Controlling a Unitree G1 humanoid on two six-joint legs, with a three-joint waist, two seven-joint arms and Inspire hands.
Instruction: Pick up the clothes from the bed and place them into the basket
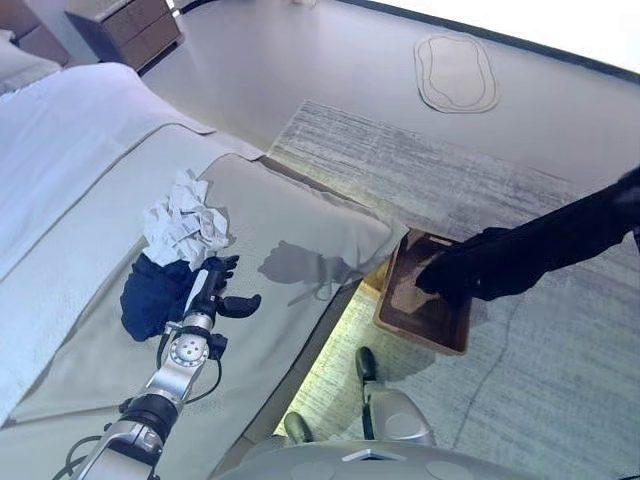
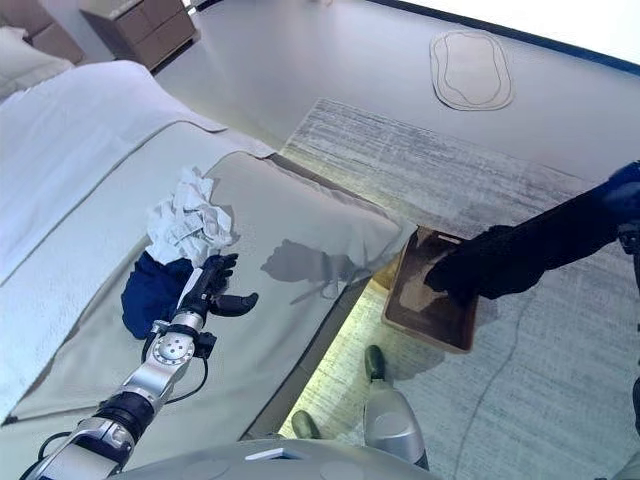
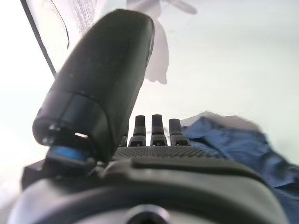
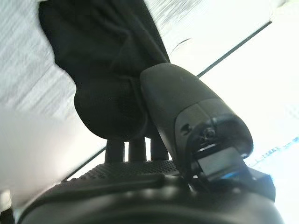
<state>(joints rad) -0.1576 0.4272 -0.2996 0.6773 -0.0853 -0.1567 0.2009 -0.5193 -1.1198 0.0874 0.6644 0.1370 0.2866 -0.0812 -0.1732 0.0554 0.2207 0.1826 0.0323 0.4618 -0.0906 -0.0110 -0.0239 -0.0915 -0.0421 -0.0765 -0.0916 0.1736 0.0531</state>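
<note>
Left hand (image 1: 215, 290) beside navy garment (image 1: 150, 295), fingers (image 3: 156, 128) seemingly apart from it

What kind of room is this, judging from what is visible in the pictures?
Most likely a bedroom. A wide bed with white sheet and beige cover fills the left side, a wooden drawer chest stands beyond it, and a grey striped rug lies on the floor, where a brown rectangular basket sits beside the bed.

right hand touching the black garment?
Touching. Right wrist view: the black garment is bunched between the right hand's fingers and thumb.
</note>
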